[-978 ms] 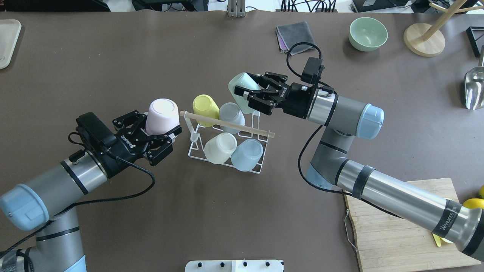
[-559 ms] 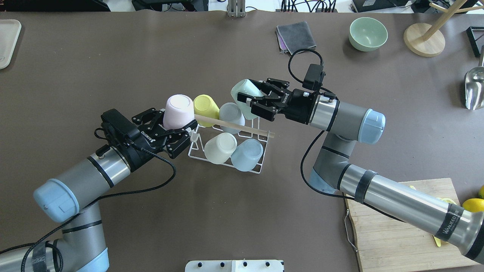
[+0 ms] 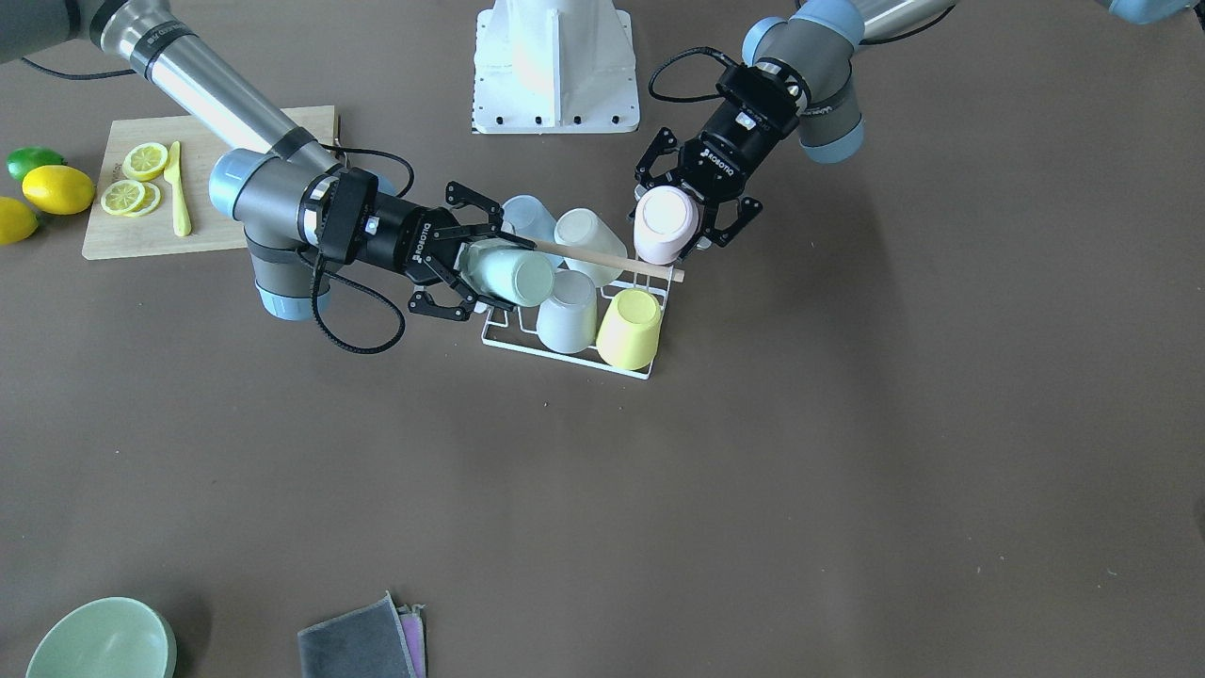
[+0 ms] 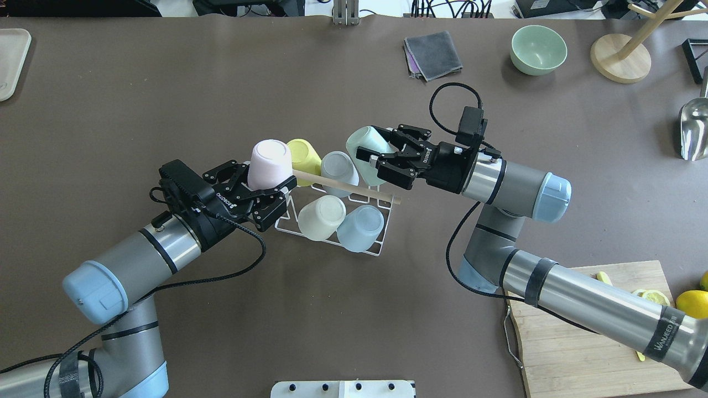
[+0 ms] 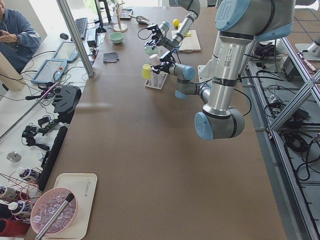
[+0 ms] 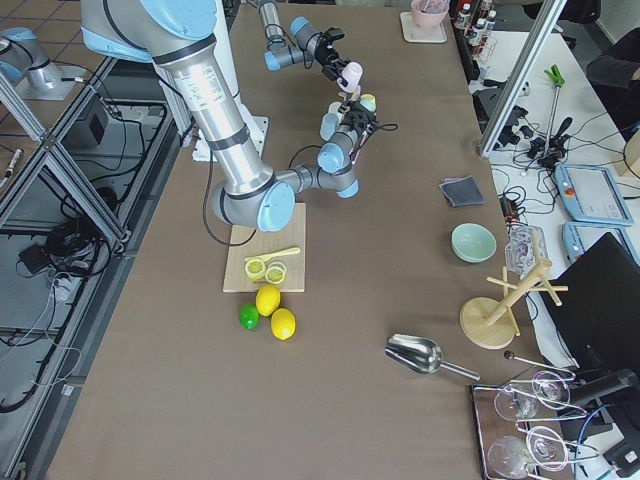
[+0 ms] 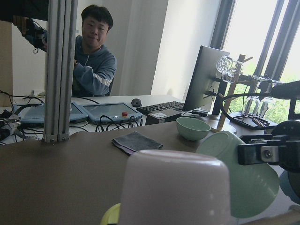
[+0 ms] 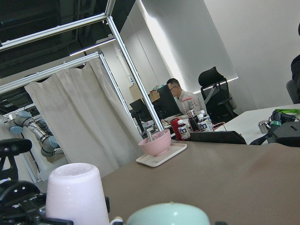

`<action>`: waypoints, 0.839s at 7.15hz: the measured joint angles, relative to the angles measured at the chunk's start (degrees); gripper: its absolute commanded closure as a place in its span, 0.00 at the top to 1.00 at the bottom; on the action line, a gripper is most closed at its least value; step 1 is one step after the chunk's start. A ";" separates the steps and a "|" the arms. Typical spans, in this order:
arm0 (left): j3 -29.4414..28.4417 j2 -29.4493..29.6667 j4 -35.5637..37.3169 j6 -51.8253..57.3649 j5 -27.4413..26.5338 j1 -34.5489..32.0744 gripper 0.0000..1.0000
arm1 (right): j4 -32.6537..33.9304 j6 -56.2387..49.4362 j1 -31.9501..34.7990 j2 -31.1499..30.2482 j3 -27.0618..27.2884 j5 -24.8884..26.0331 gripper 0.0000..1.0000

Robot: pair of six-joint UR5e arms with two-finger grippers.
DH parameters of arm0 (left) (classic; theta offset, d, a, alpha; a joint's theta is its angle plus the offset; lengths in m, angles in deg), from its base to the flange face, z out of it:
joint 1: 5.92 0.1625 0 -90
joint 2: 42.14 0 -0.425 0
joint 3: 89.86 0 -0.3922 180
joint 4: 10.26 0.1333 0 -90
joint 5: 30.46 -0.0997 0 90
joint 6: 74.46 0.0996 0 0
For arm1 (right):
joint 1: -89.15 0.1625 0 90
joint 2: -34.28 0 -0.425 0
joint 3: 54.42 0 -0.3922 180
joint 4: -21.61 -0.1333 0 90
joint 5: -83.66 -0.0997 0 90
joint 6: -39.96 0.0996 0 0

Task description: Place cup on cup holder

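From overhead, the brown desk [image 4: 166,99] carries a sage-green bowl [image 4: 538,50] at about 1 o'clock, with a folded grey cloth [image 4: 433,54] near it toward 12. A round wooden stand base [image 4: 620,58] sits at 2 and a metal scoop [image 4: 693,130] at 3. At 4 to 5 lies a wooden cutting board [image 4: 581,359] bearing lemon slices [image 4: 655,297], with a whole lemon [image 4: 693,303] just beside it. A pale tray [image 4: 11,61] sits at 10.

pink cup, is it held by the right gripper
No, in the overhead view the pink cup is clamped in the left gripper, while the right gripper holds the mint cup.
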 measured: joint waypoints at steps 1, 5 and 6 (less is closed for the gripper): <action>0.16 0.03 -0.14 -0.11 0.19 0.17 0.00 | -0.07 -0.01 0.04 -0.05 -0.01 0.92 1.00; 0.82 -0.61 -1.04 0.50 0.35 0.23 0.00 | 6.85 -0.17 7.74 0.73 0.81 -0.42 1.00; 0.33 -0.55 -0.89 0.51 0.29 0.33 0.00 | 13.97 -0.13 11.71 0.92 2.46 -3.58 1.00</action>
